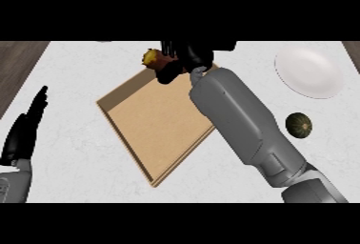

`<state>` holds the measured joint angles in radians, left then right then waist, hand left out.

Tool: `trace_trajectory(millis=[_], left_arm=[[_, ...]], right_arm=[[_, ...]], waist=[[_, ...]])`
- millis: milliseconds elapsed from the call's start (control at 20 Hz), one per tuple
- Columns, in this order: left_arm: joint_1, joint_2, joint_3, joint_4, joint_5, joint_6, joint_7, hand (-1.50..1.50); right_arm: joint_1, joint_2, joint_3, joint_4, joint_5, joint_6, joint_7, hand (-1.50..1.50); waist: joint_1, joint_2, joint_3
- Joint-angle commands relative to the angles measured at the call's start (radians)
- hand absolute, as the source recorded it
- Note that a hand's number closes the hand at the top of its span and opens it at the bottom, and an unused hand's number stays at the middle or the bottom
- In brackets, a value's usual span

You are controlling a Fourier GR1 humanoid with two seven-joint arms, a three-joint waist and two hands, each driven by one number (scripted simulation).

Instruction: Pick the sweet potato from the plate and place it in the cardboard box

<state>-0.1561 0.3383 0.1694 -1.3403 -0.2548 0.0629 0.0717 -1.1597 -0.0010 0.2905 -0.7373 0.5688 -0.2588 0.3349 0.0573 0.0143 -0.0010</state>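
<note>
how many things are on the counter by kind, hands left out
plate: 1
cardboard box: 1
sweet potato, held in the right hand over the box's far corner: 1
dark green squash: 1
total: 4

The cardboard box [156, 124] lies at the counter's [77, 157] middle, turned cornerwise. Over its far corner the right hand [184, 59] curls round the sweet potato [153, 58], its forearm [243, 121] crossing the box's right side. The plate [309, 71] sits at the far right, well apart from the box. A small squash [299, 125] lies nearer, below the plate, right of the forearm. The left hand [25, 131] rests at the left edge, fingers up.
</note>
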Motion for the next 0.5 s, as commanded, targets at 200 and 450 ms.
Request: trace_trajectory(millis=[200,450], left_arm=[[-0.061,-0.007,-0.005,0.081,-0.011,0.003,-0.056,0.00],[-0.093,-0.005,-0.030,0.057,-0.025,-0.015,-0.016,0.00]], right_arm=[[-0.038,0.001,0.036,0.225,-0.193,-0.122,0.008,-1.50],[-0.091,0.001,0.051,0.311,-0.271,-0.154,-0.023,-1.50]], waist=[[0.043,0.014,-0.001],[0.067,0.020,-0.001]])
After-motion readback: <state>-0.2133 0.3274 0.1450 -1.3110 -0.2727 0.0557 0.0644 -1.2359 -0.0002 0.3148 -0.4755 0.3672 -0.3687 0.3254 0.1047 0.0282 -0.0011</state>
